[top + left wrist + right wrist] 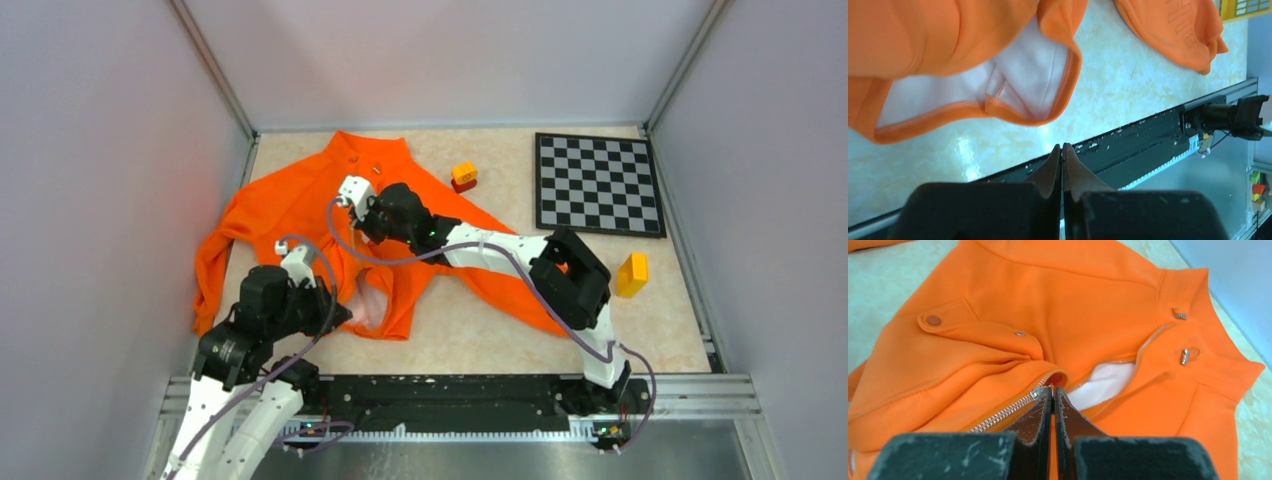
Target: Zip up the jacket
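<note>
The orange jacket (pixel 290 200) lies spread at the left of the table, collar at the far end. In the right wrist view its front (pixel 1073 300) fills the frame. The zipper is closed below the silver slider (pixel 1037 392). Above the slider it gapes over pale lining (pixel 1103 382) up to the collar. My right gripper (pixel 1053 388) (pixel 362 200) is shut at the slider, pinching the zipper pull. My left gripper (pixel 1062 146) (pixel 343 314) is shut and empty, hovering over the table's front edge, just short of the jacket's hem (pixel 998 107).
A chessboard (pixel 598 183) lies at the back right. A yellow-and-red block (pixel 464 177) sits beside the jacket's shoulder. A yellow block (pixel 632 274) sits at the right. A black rail (pixel 450 395) runs along the near edge. Grey walls close in three sides.
</note>
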`<action>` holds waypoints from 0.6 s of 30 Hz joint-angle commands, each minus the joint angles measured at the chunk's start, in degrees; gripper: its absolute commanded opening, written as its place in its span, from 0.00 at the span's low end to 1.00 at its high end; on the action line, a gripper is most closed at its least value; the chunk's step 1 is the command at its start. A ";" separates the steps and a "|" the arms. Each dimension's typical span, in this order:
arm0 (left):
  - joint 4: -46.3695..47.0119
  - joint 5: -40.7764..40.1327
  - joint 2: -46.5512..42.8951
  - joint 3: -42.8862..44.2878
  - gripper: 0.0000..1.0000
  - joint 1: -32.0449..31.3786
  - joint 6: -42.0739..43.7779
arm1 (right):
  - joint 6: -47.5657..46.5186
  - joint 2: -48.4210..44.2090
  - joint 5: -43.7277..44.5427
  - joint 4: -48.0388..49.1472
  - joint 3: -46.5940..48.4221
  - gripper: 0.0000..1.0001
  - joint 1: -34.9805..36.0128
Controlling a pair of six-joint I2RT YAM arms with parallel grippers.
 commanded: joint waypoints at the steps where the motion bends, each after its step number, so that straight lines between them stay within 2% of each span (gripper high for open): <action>1: -10.46 -1.32 0.93 4.47 0.00 -0.11 3.12 | 3.06 -2.97 -5.17 -0.02 2.31 0.00 -1.80; 2: -10.26 -2.07 1.18 4.95 0.00 -0.10 2.47 | 4.32 -3.57 -7.15 -1.17 1.88 0.00 -1.61; 3: -9.70 -2.53 1.42 5.43 0.06 -0.14 1.20 | 5.75 -4.30 -8.35 -1.38 1.00 0.00 -1.33; 6: -5.54 -7.15 1.42 8.48 0.44 -0.14 -4.16 | 9.29 -7.00 -9.67 -1.13 -2.94 0.00 0.01; 7: -2.77 -8.12 1.02 8.88 0.53 -0.15 -5.47 | 10.58 -7.95 -10.06 -0.65 -4.47 0.00 0.38; 10: 7.51 -10.51 0.18 7.21 0.70 -0.13 -10.57 | 16.62 -10.36 -11.61 2.44 -8.76 0.00 0.64; 14: 18.54 -10.44 4.13 0.66 0.79 -0.15 -17.82 | 21.63 -12.71 -11.26 5.07 -12.02 0.00 0.74; 18: 20.85 -12.89 9.91 -2.31 0.73 -0.15 -17.59 | 23.91 -13.89 -9.11 4.50 -12.10 0.00 0.80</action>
